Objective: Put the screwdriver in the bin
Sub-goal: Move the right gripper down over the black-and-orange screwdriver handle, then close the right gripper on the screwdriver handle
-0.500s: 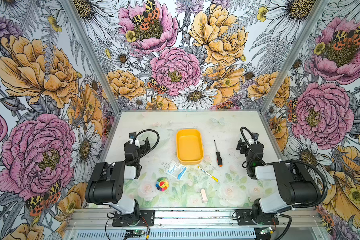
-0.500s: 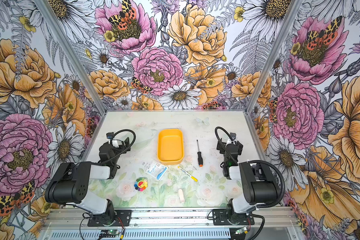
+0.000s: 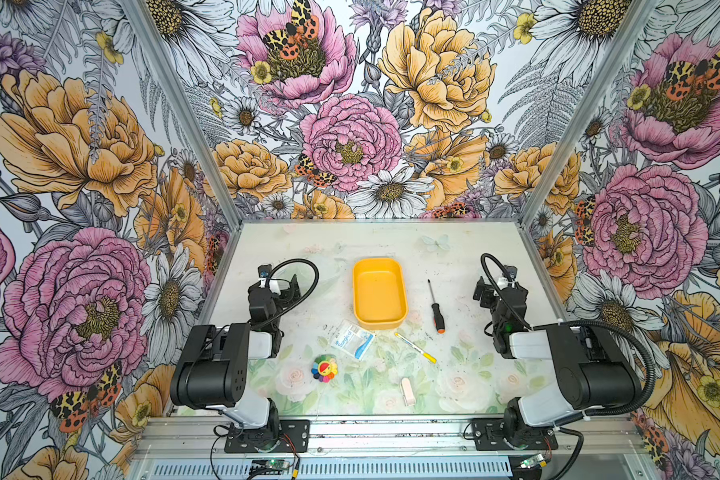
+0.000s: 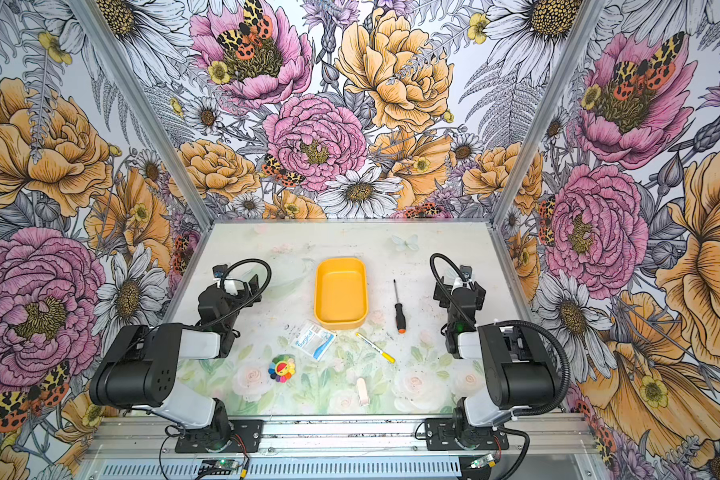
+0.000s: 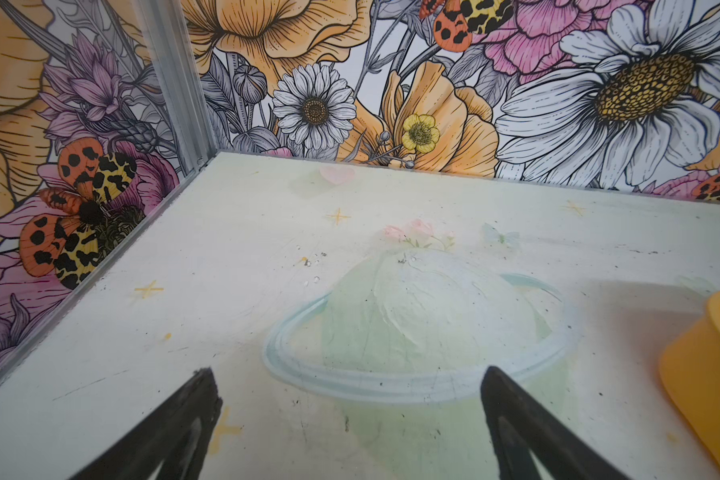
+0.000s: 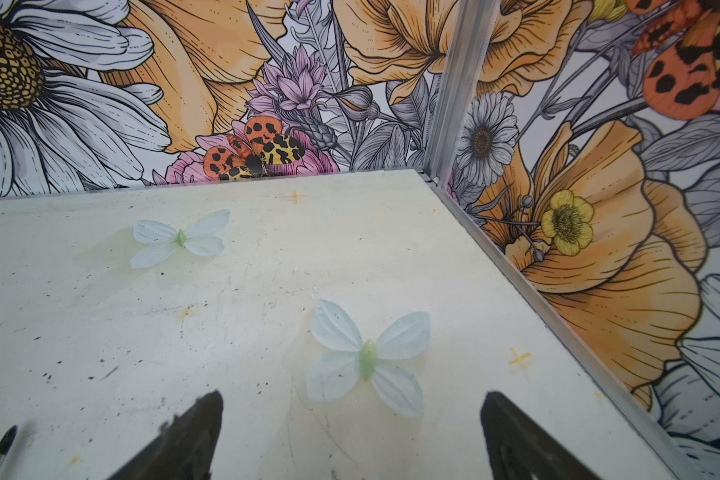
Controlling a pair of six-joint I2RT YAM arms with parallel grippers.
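Floral-walled cell, pale worktop (image 3: 350,241). Screwdriver (image 3: 436,309) lies flat just beside bin (image 3: 379,293), not touching. Left end effector (image 5: 348,376) and right end effector (image 6: 352,399) both spread apart, empty.

so the screwdriver (image 3: 436,309) lies on the table (image 3: 454,253) just right of the bin (image 3: 379,291), pen (image 3: 415,347) and packet (image 3: 352,338) in front

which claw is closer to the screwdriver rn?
Right. The right claw hangs open just to the right of the screwdriver, not touching it. The left claw is on the far side of the bin.
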